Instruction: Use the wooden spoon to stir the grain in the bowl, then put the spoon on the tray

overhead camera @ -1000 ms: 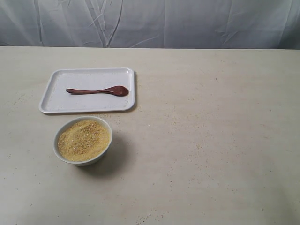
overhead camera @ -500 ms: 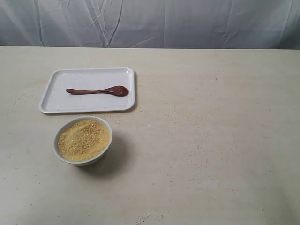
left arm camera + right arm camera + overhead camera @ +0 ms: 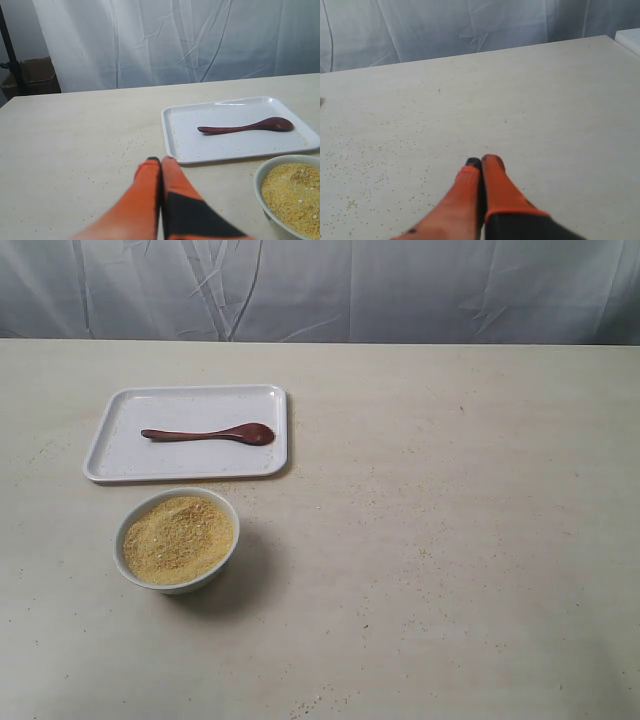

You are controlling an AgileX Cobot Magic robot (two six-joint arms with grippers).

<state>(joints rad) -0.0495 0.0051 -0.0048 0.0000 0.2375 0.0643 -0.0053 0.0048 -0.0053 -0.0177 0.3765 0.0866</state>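
Observation:
The dark wooden spoon (image 3: 210, 434) lies flat on the white tray (image 3: 130, 465), handle pointing left; in the left wrist view the spoon (image 3: 247, 126) rests on the tray (image 3: 185, 152) too. Below the tray stands the white bowl (image 3: 224, 508) heaped with yellow-tan grain (image 3: 178, 538); the bowl (image 3: 260, 187) and the grain (image 3: 295, 197) also show in the left wrist view. My left gripper (image 3: 160, 160) is shut with nothing in it, above the table short of the tray. My right gripper (image 3: 481, 161) is shut and holds nothing, over bare table. Neither arm appears in the exterior view.
Loose grains are scattered over the pale table (image 3: 450, 540), around the tray and in front of the right gripper. A white curtain (image 3: 320, 290) hangs behind the table's far edge. A brown box (image 3: 35, 72) sits beyond the table in the left wrist view.

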